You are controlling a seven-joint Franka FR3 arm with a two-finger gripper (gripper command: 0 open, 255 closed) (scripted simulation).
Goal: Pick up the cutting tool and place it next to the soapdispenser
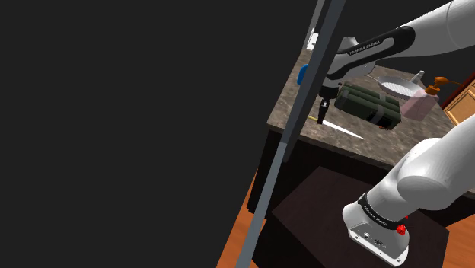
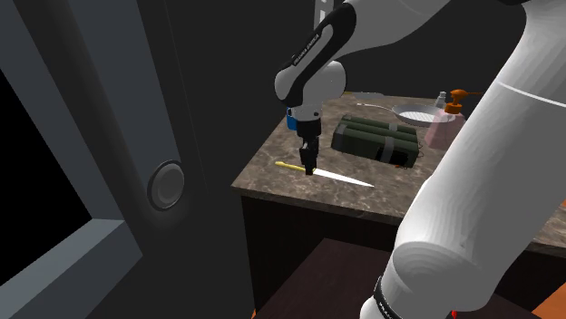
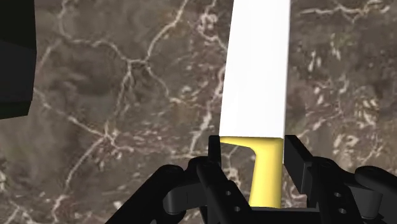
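End effector [image 3: 254, 151] points straight down, fingers straddling the knife [image 3: 257, 76] handle.

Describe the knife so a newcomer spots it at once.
On the dark brown marbled counter, find the dark green case. Beside it, nearer the counter's edge, the knife lies flat under the black claw; its broad white blade and yellow handle match nothing nearby.

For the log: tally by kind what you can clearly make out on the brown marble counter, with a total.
Yellow-handled, white-bladed knife: 1
Dark green strapped case: 1
White round dish: 1
Pink soap dispenser with orange pump: 1
Blue thing, half hidden, kind unclear: 1
Small pale bottle: 1
Total: 6
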